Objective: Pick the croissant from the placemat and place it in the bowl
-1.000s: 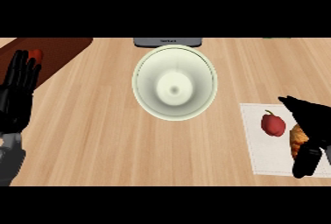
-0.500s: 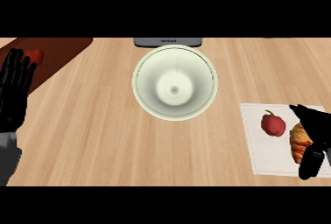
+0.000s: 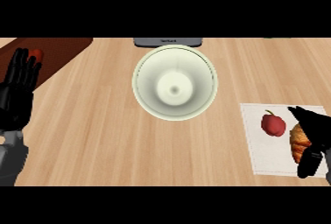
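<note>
A pale green bowl (image 3: 174,83) stands on the wooden counter near the top middle. At the right edge lies a white placemat (image 3: 258,144) with a red pepper (image 3: 272,124) and a golden croissant (image 3: 299,142) on it. My right hand (image 3: 315,131) hangs over the croissant's right side, fingers pointing left and relaxed, hiding part of it; I cannot tell whether it touches the croissant. My left hand (image 3: 16,94) rests open at the left edge, fingers up.
A dark brown board (image 3: 65,46) lies at the top left with a small red thing (image 3: 36,54) behind my left fingertips. A grey appliance edge (image 3: 167,41) shows above the bowl. Bare wood lies between bowl and placemat.
My right hand has slid right and down toward the view's edge, uncovering more of the croissant. The left hand, bowl and pepper have stayed put.
</note>
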Controlling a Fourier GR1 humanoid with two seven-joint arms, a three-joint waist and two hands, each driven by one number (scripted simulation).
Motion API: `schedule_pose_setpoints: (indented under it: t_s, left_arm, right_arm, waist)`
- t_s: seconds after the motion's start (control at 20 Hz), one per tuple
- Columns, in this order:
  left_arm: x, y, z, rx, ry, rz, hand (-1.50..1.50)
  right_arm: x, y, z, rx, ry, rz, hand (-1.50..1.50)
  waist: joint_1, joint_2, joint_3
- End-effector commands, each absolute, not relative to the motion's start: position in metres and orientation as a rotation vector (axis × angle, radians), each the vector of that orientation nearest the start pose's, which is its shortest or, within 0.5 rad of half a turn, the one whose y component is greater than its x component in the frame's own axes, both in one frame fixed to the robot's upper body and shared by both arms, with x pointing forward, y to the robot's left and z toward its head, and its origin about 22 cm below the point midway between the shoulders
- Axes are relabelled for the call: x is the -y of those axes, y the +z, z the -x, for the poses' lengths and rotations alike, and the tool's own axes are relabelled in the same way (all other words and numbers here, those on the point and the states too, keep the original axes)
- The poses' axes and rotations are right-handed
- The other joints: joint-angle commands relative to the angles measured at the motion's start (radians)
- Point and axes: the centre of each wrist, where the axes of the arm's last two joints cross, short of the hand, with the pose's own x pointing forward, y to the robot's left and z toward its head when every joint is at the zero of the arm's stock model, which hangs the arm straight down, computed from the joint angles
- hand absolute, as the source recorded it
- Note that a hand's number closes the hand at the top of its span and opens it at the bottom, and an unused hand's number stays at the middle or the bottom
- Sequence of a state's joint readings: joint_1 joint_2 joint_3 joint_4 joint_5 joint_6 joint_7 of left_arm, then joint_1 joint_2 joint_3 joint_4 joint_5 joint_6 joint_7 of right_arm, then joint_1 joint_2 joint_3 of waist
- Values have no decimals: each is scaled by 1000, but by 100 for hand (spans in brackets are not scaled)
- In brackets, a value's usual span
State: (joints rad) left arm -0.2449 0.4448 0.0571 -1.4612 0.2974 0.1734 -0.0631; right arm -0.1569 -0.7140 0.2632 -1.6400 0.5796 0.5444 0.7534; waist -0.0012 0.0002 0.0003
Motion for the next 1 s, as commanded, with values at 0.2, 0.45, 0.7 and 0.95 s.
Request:
schedule_pose_setpoints:
  t_s: [0.2, 0.45, 0.7, 0.95]
  left_arm:
    - [-332, 94, -292, 1775, 34, -224, 0]
    - [-328, 99, -300, 1785, 28, -250, 0]
    - [-321, 80, -292, 1783, 34, -244, 0]
    - [-337, 86, -295, 1792, 34, -254, 0]
  right_arm:
    - [305, 80, -270, 475, 1202, 942, -150]
    - [327, 56, -281, 451, 1215, 953, -150]
    - [325, 49, -279, 430, 1205, 954, -150]
    - [332, 34, -270, 395, 1187, 957, -150]
  waist:
    - [2, -1, 0]
    - [4, 1, 0]
    - [2, 0, 0]
    - [0, -1, 0]
